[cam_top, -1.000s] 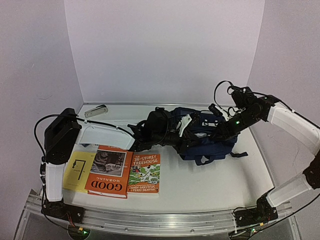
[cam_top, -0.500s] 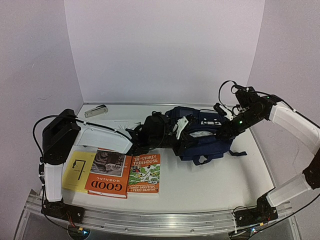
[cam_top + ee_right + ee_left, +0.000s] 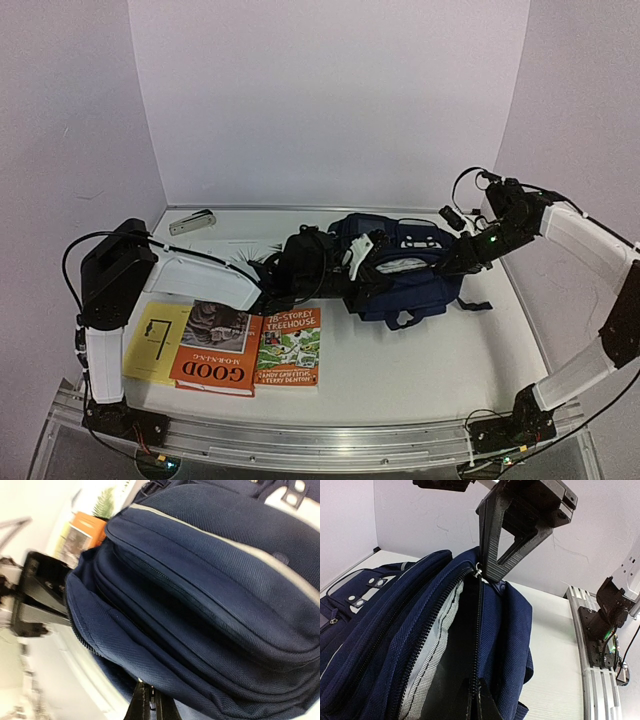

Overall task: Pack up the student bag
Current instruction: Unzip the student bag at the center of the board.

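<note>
We see the white table (image 3: 420, 370) bearing the student bag (image 3: 405, 285), lying on its side towards the back right and gaping open, with our left gripper (image 3: 476, 692) and right gripper (image 3: 148, 695) each clamped shut on fabric at opposite ends of that gap

Robot lab, plain white backdrop walls (image 3: 330, 100), aluminium mounting rail (image 3: 330, 437)

We show the student bag (image 3: 405, 285), the left gripper (image 3: 347, 268) and right gripper (image 3: 452, 262) at its 2 ends, and 3 books (image 3: 215, 345) near its left end.
</note>
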Available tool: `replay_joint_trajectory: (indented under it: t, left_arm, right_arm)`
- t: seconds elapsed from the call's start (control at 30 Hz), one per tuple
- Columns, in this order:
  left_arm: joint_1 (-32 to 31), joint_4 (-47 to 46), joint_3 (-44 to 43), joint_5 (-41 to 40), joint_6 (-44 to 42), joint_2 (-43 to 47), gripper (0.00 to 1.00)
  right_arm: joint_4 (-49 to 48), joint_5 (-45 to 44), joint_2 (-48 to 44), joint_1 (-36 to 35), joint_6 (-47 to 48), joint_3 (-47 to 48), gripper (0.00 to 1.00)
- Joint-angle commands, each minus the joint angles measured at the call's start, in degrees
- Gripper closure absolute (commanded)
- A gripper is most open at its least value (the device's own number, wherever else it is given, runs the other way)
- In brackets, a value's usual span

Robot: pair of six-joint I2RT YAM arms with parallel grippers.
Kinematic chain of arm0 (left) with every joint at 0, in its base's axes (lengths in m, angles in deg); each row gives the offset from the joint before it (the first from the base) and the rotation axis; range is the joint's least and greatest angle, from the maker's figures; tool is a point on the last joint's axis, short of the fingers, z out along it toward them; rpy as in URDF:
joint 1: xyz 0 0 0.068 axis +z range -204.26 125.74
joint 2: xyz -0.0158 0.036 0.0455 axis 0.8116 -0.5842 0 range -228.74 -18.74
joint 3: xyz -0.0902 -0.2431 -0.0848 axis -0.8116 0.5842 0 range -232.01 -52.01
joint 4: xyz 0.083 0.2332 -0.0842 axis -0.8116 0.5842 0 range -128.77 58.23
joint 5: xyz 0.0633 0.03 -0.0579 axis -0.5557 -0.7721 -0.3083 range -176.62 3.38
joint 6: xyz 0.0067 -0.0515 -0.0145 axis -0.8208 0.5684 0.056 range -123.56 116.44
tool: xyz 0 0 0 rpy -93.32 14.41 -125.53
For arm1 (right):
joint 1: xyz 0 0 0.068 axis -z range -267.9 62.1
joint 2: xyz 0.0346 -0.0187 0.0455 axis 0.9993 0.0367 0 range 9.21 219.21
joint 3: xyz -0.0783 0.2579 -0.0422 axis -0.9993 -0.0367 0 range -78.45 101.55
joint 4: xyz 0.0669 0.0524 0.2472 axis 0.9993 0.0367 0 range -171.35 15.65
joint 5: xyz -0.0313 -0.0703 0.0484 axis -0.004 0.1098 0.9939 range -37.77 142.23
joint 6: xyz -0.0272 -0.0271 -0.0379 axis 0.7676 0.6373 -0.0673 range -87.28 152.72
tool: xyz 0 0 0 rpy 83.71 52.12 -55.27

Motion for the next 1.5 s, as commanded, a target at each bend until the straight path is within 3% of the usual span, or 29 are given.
replay_joint_trajectory:
  t: [0.0,0.27,0.4,0.6,0.77,0.83,0.93,1.47]
  left_arm:
    - [0.5,3.3,0.4,-1.1,-2.0,1.8,1.00]
    - [0.2,4.9,-0.1,-5.1,-3.5,0.9,1.00]
    - [-0.5,6.8,-0.5,-8.9,-7.7,0.7,1.00]
    - [-1.5,8.1,-1.0,-15.2,-13.1,0.0,1.00]
    - [-1.4,7.1,1.6,-13.5,-13.5,2.6,1.00]
    - [-1.4,7.0,3.1,-10.5,-11.9,4.5,1.00]
    - [-1.2,6.0,5.5,-8.2,-8.8,7.6,1.00]
    - [0.6,4.8,12.2,-5.5,-5.3,15.7,1.00]
  right_arm:
    - [-2.0,10.0,0.3,4.7,-9.5,1.6,1.00]
    - [-5.6,20.9,2.7,7.5,-20.8,-0.1,1.00]
    - [-12.8,24.6,1.4,8.1,-30.4,-4.4,1.00]
    - [-15.5,26.3,-0.5,8.2,-33.8,-8.0,1.00]
    - [-12.7,23.2,-1.0,8.4,-27.7,-7.5,1.00]
    - [-3.2,15.3,-0.6,8.3,-15.2,-4.7,1.00]
    - [1.3,2.5,0.2,8.4,-3.3,-3.7,1.00]
    - [-1.3,-16.2,0.1,10.4,9.0,-6.7,1.00]
